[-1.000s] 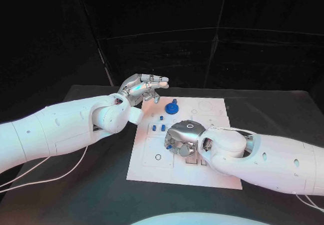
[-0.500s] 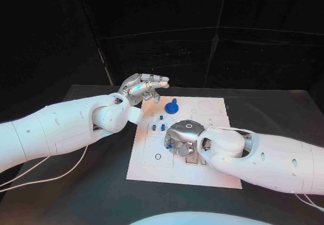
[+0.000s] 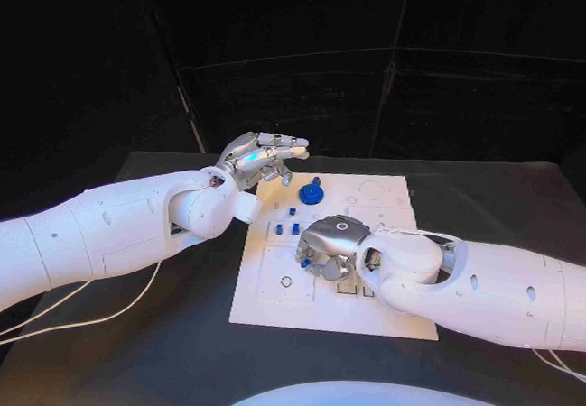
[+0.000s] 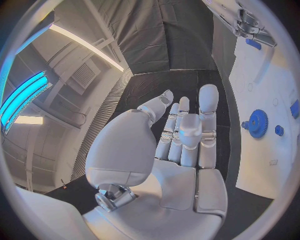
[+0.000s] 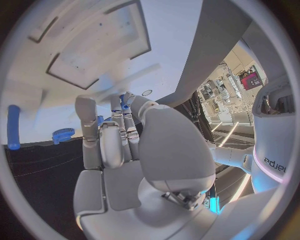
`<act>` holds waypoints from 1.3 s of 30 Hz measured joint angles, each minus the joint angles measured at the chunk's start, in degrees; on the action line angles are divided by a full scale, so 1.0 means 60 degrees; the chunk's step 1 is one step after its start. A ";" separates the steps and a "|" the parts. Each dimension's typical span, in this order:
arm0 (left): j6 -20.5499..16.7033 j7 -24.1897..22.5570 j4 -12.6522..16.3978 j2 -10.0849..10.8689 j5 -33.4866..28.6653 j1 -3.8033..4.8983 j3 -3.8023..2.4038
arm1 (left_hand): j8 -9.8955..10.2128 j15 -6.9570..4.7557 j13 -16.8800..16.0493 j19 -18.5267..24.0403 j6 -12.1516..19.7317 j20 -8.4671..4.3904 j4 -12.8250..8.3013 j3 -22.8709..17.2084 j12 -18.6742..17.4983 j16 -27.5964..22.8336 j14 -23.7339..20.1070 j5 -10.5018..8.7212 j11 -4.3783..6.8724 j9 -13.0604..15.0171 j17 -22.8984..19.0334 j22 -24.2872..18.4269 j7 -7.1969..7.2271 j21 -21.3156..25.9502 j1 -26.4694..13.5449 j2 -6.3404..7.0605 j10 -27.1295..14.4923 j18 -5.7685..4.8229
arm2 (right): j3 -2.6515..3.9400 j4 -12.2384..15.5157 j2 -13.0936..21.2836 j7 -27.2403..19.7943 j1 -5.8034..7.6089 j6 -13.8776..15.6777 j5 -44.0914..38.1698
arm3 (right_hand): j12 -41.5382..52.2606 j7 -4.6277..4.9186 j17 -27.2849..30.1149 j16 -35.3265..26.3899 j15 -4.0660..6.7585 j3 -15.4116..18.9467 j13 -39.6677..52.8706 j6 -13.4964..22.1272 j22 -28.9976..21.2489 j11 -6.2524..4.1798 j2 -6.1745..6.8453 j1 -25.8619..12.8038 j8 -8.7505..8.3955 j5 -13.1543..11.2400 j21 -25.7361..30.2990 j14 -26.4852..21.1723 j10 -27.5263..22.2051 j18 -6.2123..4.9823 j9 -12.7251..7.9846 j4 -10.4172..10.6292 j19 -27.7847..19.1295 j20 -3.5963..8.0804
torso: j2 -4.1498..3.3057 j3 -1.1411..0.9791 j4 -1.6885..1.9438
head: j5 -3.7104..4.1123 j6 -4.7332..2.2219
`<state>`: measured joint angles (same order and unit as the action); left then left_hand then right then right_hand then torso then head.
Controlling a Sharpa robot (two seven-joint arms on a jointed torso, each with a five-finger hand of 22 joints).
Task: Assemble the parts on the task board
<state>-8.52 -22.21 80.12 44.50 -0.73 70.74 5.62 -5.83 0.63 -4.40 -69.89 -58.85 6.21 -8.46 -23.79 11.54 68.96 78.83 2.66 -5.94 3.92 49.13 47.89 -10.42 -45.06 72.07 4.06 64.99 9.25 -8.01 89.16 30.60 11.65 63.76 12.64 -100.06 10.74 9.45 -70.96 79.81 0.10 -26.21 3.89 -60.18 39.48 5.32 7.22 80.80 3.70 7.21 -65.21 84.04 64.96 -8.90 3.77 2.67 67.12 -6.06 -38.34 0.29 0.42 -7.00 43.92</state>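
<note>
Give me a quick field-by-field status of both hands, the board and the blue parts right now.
left hand: raised past the board's far left corner, fingers apart, holding nothing
right hand: low over the middle of the task board, fingers curled down; a small blue piece shows at its fingertips, grip unclear
task board: flat on the black table
blue gear: standing near the board's far edge, clear of both hands
small blue pegs: between the gear and the right hand
</note>
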 measured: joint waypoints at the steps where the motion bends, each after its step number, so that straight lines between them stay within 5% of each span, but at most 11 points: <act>1: 0.0007 0.0004 0.0000 -0.0009 0.0000 0.0000 0.0000 | 0.0000 0.0000 0.0000 0.0000 0.0000 0.0000 0.0000 0.0000 0.0000 0.0000 0.0000 0.0000 0.0000 0.0000 0.0000 -0.0001 0.0000 0.0000 0.0000 0.0000 0.0000 -0.0001 | -0.0001 -0.0003 -0.0002 -0.0005 -0.0001 0.0006 0.0005 | 0.0000 -0.0024 0.0000 0.0000 0.0000 0.0000 0.0004 0.0024 0.0000 0.0000 0.0000 0.0000 -0.0001 0.0000 0.0000 0.0000 0.0000 0.0000 0.0000 0.0000 -0.0013 -0.0013 | 0.0000 0.0000 0.0000 | -0.0006 0.0000; 21: 0.0107 0.0102 -0.0055 -0.0028 0.0000 0.0001 0.0000 | 0.0000 0.0000 0.0001 0.0027 0.0034 0.0027 0.0000 0.0000 0.0037 0.0000 0.0000 0.0000 0.0000 0.0000 -0.0009 -0.0016 0.0034 0.0000 0.0000 0.0000 0.0000 0.0000 | -0.0012 0.0058 -0.0007 -0.0092 -0.0015 0.0151 0.0168 | -0.0054 -0.0067 0.0076 -0.0001 0.0000 0.0000 0.0024 0.0552 -0.0154 -0.0044 0.0157 -0.0156 -0.0014 -0.0012 0.0092 0.0000 -0.0030 0.0000 -0.0009 0.0000 -0.0037 -0.0032 | 0.0000 -0.0006 -0.0005 | 0.0018 0.0024; 39: 0.0174 0.0167 -0.0076 -0.0033 0.0000 0.0001 0.0000 | 0.0000 0.0000 0.0001 0.0027 0.0068 0.0026 0.0000 -0.0001 0.0037 0.0000 0.0000 0.0000 0.0000 0.0000 -0.0019 -0.0014 0.0000 0.0000 0.0000 0.0000 0.0001 -0.0001 | -0.0010 0.0380 0.0404 -0.0024 -0.0014 0.0653 0.0449 | -0.0212 0.0015 0.0553 -0.0266 -0.0120 0.0230 -0.0026 0.0768 -0.0831 0.0125 0.0188 -0.0372 -0.0014 -0.0145 0.0521 0.0017 -0.0711 0.0000 0.0016 0.0039 -0.0434 -0.0122 | 0.0004 -0.0005 0.0008 | 0.0047 0.0016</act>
<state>-7.47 -21.21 79.66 44.31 -0.74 70.74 5.62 -5.83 0.63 -4.40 -69.73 -58.44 6.37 -8.46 -23.79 11.76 68.96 78.83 2.66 -5.94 3.92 49.02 47.81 -10.42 -45.06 72.07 4.06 64.99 9.24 -8.07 91.44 33.02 11.50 63.67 16.56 -97.36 9.47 9.54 -67.64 78.21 -0.62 -24.83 3.73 -55.56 34.49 6.07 8.35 78.57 3.62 6.34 -62.09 84.14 60.70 -8.91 3.86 2.91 64.52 -6.79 -38.32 0.25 0.47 -6.72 44.02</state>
